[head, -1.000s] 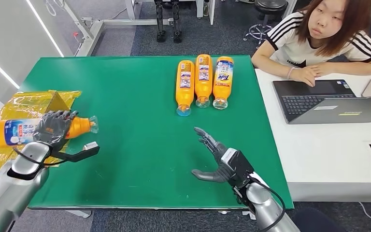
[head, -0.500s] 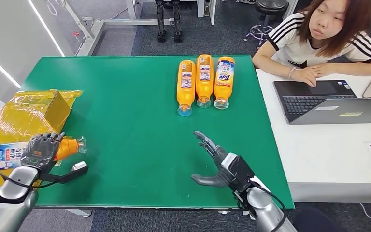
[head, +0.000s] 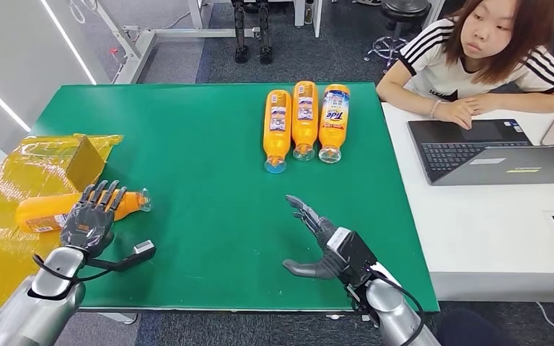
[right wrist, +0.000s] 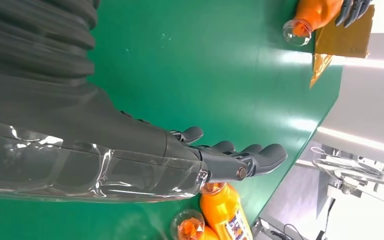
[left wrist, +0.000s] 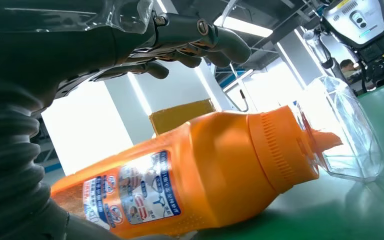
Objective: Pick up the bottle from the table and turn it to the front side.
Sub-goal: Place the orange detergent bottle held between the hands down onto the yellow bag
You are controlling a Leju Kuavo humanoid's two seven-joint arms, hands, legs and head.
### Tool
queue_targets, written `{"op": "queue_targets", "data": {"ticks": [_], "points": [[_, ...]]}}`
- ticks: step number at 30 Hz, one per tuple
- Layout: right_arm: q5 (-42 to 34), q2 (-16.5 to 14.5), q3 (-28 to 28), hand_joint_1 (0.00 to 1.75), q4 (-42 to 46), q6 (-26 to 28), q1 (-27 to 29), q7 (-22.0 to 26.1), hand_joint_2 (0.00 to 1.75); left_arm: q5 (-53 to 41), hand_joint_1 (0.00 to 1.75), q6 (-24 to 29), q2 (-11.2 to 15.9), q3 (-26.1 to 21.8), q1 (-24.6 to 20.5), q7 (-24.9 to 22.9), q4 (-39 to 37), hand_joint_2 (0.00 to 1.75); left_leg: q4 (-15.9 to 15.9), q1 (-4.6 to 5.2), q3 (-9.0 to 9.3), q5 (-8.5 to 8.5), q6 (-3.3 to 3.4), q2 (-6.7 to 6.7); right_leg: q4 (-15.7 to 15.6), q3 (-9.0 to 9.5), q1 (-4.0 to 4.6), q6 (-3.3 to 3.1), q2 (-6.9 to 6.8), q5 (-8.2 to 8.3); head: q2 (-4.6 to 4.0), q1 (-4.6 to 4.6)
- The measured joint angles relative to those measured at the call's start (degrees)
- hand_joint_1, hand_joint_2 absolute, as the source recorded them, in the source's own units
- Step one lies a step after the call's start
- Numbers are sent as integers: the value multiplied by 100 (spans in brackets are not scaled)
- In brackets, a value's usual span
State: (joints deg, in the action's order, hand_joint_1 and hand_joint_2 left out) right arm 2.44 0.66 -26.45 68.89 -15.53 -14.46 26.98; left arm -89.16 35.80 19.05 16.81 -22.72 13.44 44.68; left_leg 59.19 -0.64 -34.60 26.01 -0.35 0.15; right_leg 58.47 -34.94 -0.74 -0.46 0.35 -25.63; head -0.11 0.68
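My left hand [head: 92, 220] lies spread over the orange detergent bottle [head: 58, 210] lying at the table's [head: 202, 238] left edge, not gripping; I fear it rolls off. Right hand [head: 326, 244] hovers, holding nothing.

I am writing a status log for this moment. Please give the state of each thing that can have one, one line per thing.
Bottle: lying on its side at the table's left edge, label not facing up.
Left hand: over the bottle, fingers spread, not gripping.
Right hand: open, holding nothing, above the table.
Three bottles: lying side by side, caps toward the robot.
Laptop: open.
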Motion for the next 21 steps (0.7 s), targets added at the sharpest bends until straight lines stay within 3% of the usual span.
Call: {"op": "queue_targets", "data": {"ticks": [10, 12, 15, 18, 21], "points": [[-196, 0, 47, 0, -11, -92, 72, -11, 175, 528, 0, 147, -73, -42, -59, 266, -345, 175, 0, 1, 0, 0, 0, 0, -1, 1, 0, 0, 0, 0, 0, 0], [-199, 0, 55, 0, -26, -85, 98, -9, 175, 1306, 0, 234, -184, -146, 4, 703, -291, 175, 1, 2, 0, 0, 0, -1, -1, 1, -1, 0, -1, 0, 0, 1], [-226, 0, 58, 0, -36, -67, 148, -14, 175, 3259, 0, 26, -497, -378, 276, 1548, 258, 175, 1, 3, -1, 1, 2, -2, -4, 1, -2, 1, -1, 0, 0, 0], [-314, 0, 58, 0, -68, -62, 170, 2, 175, 4629, 0, -98, -830, -459, 645, 1929, 1211, 175, 2, 4, -5, 3, 4, -1, -7, 2, -2, 2, -1, 1, 0, 0], [-462, -1, 57, 0, -167, -51, 139, 92, 175, 5463, 0, 109, -1102, -431, 978, 2184, 2284, 175, 3, 4, -6, 5, 7, -2, -9, 2, -2, 3, -2, 1, 0, 1]]}}
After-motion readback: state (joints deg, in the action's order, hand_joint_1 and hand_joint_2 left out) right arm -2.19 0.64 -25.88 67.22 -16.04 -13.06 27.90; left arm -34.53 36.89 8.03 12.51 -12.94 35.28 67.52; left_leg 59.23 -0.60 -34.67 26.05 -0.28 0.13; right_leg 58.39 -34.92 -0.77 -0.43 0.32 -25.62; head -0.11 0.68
